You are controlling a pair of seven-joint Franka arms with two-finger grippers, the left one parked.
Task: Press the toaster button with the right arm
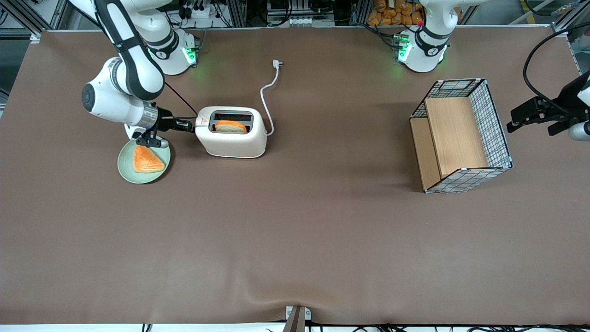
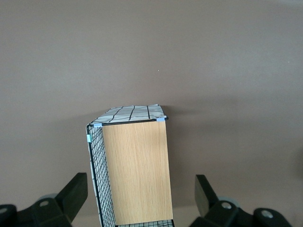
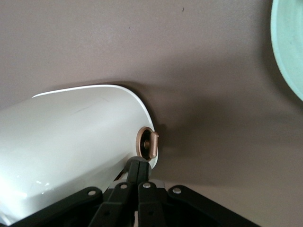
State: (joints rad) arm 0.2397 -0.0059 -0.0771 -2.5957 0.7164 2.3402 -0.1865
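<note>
Slim black hand (image 1: pixel 188 125) at the narrow end of the small cream-white rounded toaster (image 1: pixel 232 138)

Its fingers (image 3: pixel 137 171) were pressed together, tips against the toaster's end beside a round brownish knob (image 3: pixel 147 143).

button hidden in front view, toaster (image 3: pixel 71 137) and plate (image 3: pixel 289 42) cut off at wrist-view edges
</note>
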